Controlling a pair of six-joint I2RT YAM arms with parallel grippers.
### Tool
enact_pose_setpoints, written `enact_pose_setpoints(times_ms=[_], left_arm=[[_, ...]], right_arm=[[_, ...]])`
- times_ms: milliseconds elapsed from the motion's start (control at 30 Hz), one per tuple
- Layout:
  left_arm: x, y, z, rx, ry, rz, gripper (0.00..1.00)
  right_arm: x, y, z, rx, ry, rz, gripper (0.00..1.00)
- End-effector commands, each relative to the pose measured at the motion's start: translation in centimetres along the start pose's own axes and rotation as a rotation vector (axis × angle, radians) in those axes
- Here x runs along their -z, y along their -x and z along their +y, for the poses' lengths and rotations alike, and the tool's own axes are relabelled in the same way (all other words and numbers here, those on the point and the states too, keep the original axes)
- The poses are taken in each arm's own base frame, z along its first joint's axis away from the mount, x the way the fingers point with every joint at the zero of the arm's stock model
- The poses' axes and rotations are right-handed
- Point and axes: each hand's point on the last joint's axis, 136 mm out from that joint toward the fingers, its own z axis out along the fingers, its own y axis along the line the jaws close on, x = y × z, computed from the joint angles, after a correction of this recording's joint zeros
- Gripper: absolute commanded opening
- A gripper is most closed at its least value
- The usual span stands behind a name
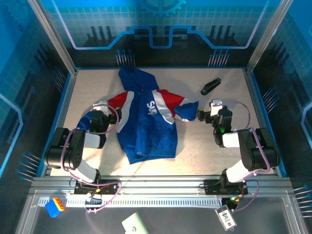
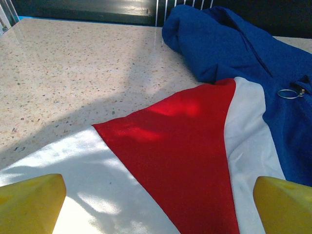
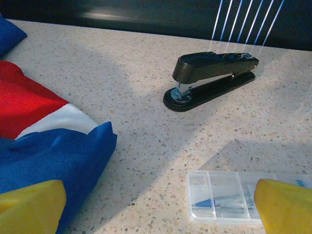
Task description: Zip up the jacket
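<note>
2 end effectors gape wide, holding nothing: the left end effector (image 2: 159,195) over the red-and-white sleeve, the right end effector (image 3: 161,204) beside the other cuff. The jacket (image 1: 146,131) lies flat mid-desk (image 1: 195,146), hood farthest from the arms.

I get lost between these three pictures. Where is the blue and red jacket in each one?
Top external: the jacket lies spread out mid-table, hood toward the far edge.
Left wrist: the jacket covers the lower and right parts, red and white near, blue at upper right.
Right wrist: the jacket sits at the left edge, blue nearest.
Shared landmark: the speckled tabletop beneath it.
</note>
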Motion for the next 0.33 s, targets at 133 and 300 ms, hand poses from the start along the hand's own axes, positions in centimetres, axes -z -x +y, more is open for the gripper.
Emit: enact_pose_setpoints(times_ms=[133,300], left_arm=[[0.0,1.15,-0.22,-0.009,-0.016,-0.027,0.99],[0.0,1.14,-0.22,-0.009,-0.016,-0.027,0.99]], right_arm=[[-0.04,0.55,0.28,0.009,0.015,-0.011,1.0],[-0.04,0.58,0.29,0.008,0.018,-0.013,1.0]])
